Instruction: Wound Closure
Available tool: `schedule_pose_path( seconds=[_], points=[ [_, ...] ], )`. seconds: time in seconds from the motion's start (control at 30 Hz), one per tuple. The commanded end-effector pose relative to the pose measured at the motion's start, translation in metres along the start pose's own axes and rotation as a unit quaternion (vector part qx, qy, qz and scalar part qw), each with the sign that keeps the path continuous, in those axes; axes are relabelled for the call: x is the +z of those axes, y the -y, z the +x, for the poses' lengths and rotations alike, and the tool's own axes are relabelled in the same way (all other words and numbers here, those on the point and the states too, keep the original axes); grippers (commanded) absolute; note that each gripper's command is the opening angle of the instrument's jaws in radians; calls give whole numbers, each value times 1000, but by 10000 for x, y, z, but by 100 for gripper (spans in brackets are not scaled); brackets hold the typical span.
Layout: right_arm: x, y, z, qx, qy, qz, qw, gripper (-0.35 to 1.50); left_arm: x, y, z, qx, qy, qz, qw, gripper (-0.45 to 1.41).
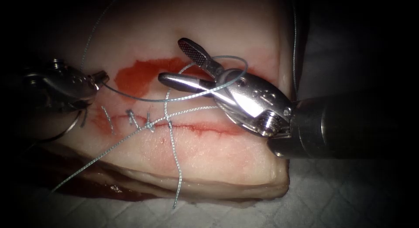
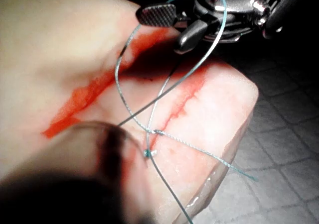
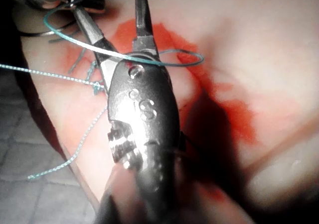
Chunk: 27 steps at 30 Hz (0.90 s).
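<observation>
The tissue point(image 1: 209, 162) carries a cut point(image 1: 196, 126) across its middle. Above the cut, the right hand point(image 1: 174, 61) gapes wide, gripping nothing, thread point(image 1: 235, 58) looped round it. Left of the cut, the left hand point(image 1: 102, 76) pinches the thread; its curved needle point(image 1: 65, 129) hangs below, outside the tissue.

Thread point(image 1: 174, 99) looped around open right tool point(image 1: 183, 64)

endoscope looks down from front; wrist views sit close, sharing the cut point(image 1: 196, 127).

Dim, dark-edged (wrist foregrounds blurred)
</observation>
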Motion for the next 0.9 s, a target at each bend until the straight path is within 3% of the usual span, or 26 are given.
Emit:
schedule_pose_path(
  seconds=[0.03, 0.17, 0.27, 0.37, 0.47, 0.6, 0.73, 0.8, 0.9],
  points=[
    [11, -11, 6, -10, -4, -24, 1000, 72, 11, 4, -7, 3, 6, -8, 1000, -45],
    [19, -31, 9, -26, -2, -100, 995, 71, 38, 17, -24, 21, 14, -26, 999, -45],
    [18, -38, 12, -46, -10, -122, 991, 76, 45, 22, -32, 33, 20, -26, 999, -45],
    [26, -43, 11, -81, -49, -136, 986, 83, 51, 41, -38, 74, 20, -28, 997, -45],
    [27, -46, 12, -106, -40, -158, 981, 77, 62, 61, -32, 77, 8, -21, 997, -45],
    [23, -52, 10, -144, -36, -176, 973, 69, 67, 58, -34, 81, 9, -21, 996, -45],
    [26, -60, -7, -150, -75, -191, 967, 66, 66, 51, -37, 82, 15, -23, 996, -45],
    [29, -64, -18, -159, -103, -217, 958, 56, 65, 51, -40, 82, 25, -30, 996, -45],
    [35, -73, -31, -192, -151, -253, 936, 59, 64, 51, -45, 85, 43, -34, 995, -45]
  ],
)
